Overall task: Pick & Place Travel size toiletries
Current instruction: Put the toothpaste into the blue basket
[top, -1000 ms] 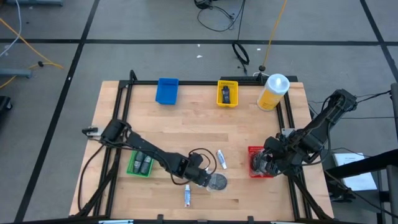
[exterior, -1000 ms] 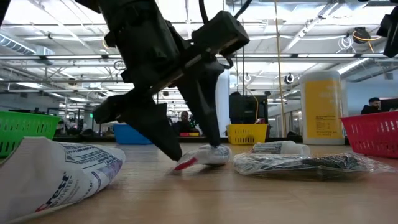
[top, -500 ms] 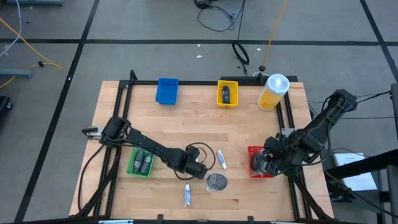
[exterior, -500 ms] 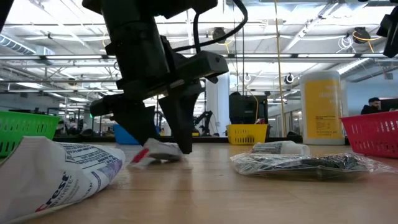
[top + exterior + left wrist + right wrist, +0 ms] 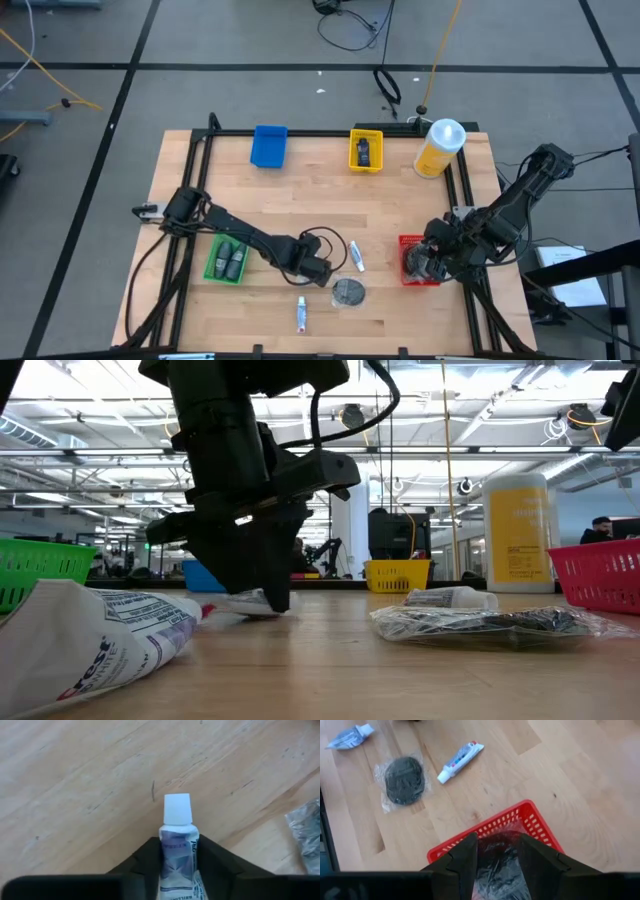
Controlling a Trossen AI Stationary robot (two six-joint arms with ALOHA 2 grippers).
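My left gripper [image 5: 318, 268] stands near the table's middle, its fingers closed on a white tube with a white cap [image 5: 177, 827]. In the low view this tube [image 5: 245, 603] lies on the wood under the fingers. Other toiletries lie loose nearby: a second white tube [image 5: 354, 255], a third [image 5: 300, 314], and a dark disc in clear wrap [image 5: 347, 291]. My right gripper [image 5: 498, 855] hangs open over the red tray [image 5: 408, 243], touching nothing; wrapped items [image 5: 496, 870] in the tray show between its fingers. My left gripper pinches the white tube's body [image 5: 176, 851] between its two fingers, just behind the cap [image 5: 177, 809], which sticks out past the fingertips. The fingers come steeply from above and lie along the tube. The tube rests on the table [image 5: 250, 606].
A green tray [image 5: 226, 262] holding dark bottles sits left of the gripper. A blue tray [image 5: 269, 145], a yellow tray [image 5: 365, 150] and a big yellow bottle [image 5: 440, 147] stand along the far edge. Bare wood lies between them and the loose items.
My left gripper has moved away from the wrapped disc toward the table's far left and tipped more steeply down. Its fingers have closed in on the white tube, which has slid along the table with it.
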